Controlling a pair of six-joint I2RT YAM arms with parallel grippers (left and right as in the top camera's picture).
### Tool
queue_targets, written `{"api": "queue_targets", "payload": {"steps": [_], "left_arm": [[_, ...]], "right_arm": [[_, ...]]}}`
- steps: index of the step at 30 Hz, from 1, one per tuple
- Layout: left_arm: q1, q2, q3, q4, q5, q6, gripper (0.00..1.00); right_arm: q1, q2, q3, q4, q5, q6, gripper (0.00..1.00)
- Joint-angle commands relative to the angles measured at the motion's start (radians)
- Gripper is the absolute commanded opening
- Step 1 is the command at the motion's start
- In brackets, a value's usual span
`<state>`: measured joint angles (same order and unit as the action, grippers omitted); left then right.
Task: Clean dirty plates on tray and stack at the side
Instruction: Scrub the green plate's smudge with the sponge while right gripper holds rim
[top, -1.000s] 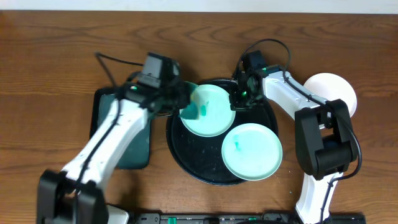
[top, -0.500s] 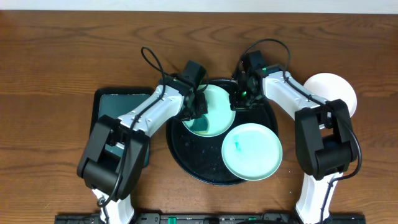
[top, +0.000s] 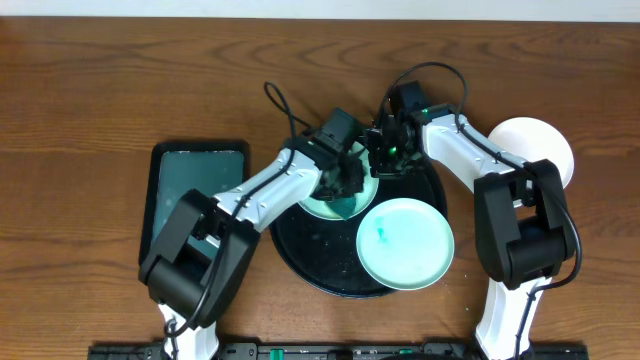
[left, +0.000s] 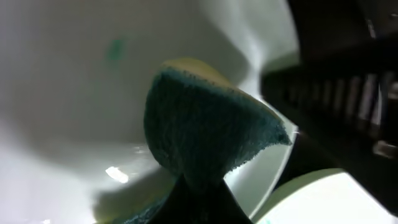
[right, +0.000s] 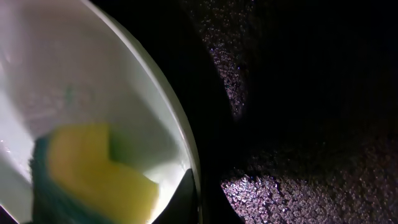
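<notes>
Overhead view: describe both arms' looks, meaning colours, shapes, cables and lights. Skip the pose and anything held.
The left arm and the right arm share one build: smooth white links between chunky black joint housings. A thin black cable loops free near each wrist: the left cable, the right cable. Small green lights glow at the right wrist. No lettering is readable.

A large round black tray with a raised rim (top: 297, 247) lies flat at the middle of the wooden table (top: 100, 80). On its front right part rests a small round pale mint plate (top: 410, 250), flat, with a small teal smear (top: 381, 235) left of its centre. A second pale mint plate (top: 312, 208) sits at the tray's back, mostly hidden from above. Up close, its glossy inside bears a faint teal mark (left: 114, 50). A small round white plate (top: 550, 145) lies off the tray, on the table to its right.
</notes>
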<state>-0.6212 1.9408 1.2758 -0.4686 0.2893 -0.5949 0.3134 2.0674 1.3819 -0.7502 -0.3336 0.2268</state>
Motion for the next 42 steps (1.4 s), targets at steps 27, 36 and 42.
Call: {"api": "queue_targets", "payload": {"steps": [27,36,42], "left_arm": [[0.263,0.150,0.037,-0.152,-0.407,0.060,0.07],[0.121,0.150,0.037,-0.339,-0.341,0.152,0.07],[0.035,0.150,0.037,-0.333,-0.248,0.219,0.07]], "right_arm": [[0.002,0.008,-0.005,-0.058,0.029,0.004,0.01],[0.002,0.008,-0.005,-0.058,0.029,0.004,0.01],[0.002,0.008,-0.005,-0.058,0.029,0.004,0.01]]}}
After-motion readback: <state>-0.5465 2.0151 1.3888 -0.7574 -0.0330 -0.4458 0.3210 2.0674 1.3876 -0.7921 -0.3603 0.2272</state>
